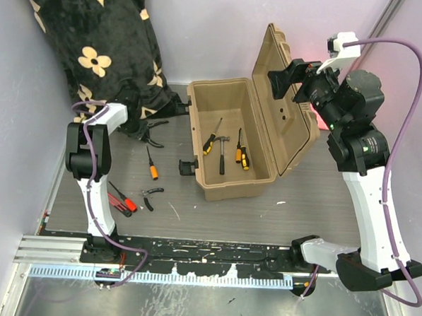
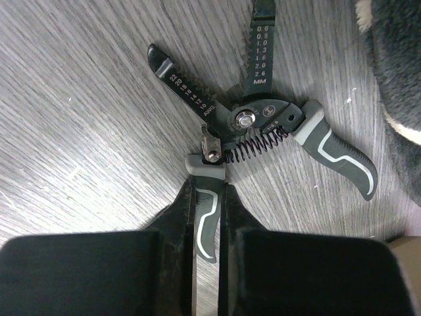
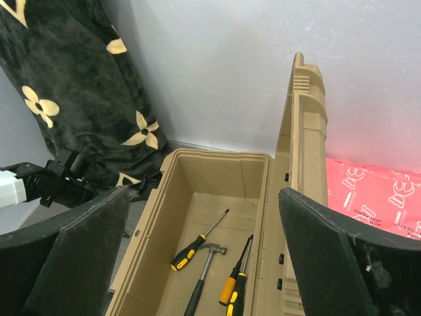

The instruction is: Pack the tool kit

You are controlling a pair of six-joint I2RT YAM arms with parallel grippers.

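Observation:
The tan toolbox (image 1: 227, 189) stands open mid-table, its lid (image 1: 281, 98) leaning back to the right. Inside lie a hammer (image 1: 222, 153) and three yellow- or orange-handled screwdrivers (image 1: 242, 154). Black-and-grey wire-stripper pliers (image 2: 253, 122) lie spread on the table left of the box. My left gripper (image 2: 207, 191) is shut on one of their handles (image 2: 205, 217); the other handle (image 2: 342, 155) sticks out free. My right gripper (image 3: 202, 197) hangs open above the box beside the lid, holding nothing. An orange-handled screwdriver (image 1: 151, 163), a red-handled screwdriver, a red utility knife and small pliers (image 1: 151, 196) lie loose on the table.
A black floral blanket (image 1: 96, 46) drapes the back-left corner, right beside the wire-stripper pliers (image 1: 154, 130). A pink patterned cloth (image 3: 375, 197) lies behind the lid. A black latch (image 1: 188, 167) juts from the box's left side. Walls close off the back and left.

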